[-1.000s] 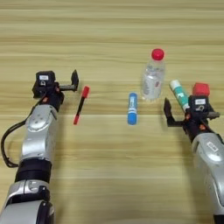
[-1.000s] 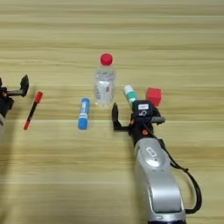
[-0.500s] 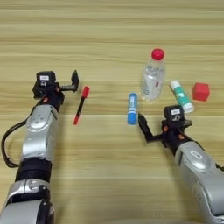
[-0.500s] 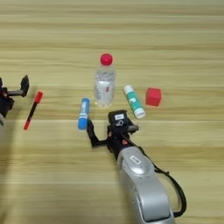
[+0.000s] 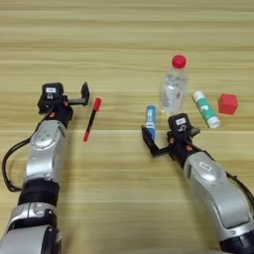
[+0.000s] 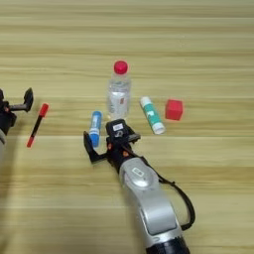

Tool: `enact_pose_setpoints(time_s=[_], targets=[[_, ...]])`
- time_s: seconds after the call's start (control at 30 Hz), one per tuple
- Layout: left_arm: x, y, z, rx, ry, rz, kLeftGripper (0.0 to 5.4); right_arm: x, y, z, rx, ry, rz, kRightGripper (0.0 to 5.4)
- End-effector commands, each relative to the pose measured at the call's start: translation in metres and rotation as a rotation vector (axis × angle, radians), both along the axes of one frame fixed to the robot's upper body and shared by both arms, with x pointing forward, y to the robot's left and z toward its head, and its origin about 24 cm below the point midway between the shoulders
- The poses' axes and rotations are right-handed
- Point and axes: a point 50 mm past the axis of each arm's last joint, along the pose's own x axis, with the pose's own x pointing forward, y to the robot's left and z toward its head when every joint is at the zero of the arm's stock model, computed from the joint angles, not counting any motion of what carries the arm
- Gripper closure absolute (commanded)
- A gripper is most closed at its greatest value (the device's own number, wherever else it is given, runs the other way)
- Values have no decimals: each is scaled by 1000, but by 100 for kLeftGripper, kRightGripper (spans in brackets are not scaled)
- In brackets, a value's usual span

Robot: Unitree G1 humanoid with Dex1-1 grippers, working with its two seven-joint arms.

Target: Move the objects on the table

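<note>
On the table a clear bottle with a red cap stands upright right of centre. A blue-and-white tube lies just left of it, a green-and-white tube to its right, and a small red cube further right. A thin red pen lies at the left. My right gripper is open at the near end of the blue-and-white tube, its left finger just beside the tube's tip, holding nothing. My left gripper is open just left of the pen's top end, holding nothing.
Both silver forearms reach in from the near edge, the left one along the left side and the right one at the lower right. A black cable loops beside the left arm.
My right gripper has swung left, from beside the green-and-white tube and cube to the near end of the blue-and-white tube. The left arm and the objects have not moved.
</note>
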Motion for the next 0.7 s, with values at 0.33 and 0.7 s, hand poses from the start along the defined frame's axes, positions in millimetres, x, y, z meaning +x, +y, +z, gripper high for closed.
enact_pose_setpoints(time_s=[0.33, 0.7], targets=[[3, 2, 4, 8, -16, 1, 1, 10, 9, -2, -39, 11, -3, 0], [3, 2, 4, 8, -17, -1, 1, 14, 10, -20, -70, 86, -12, 0]])
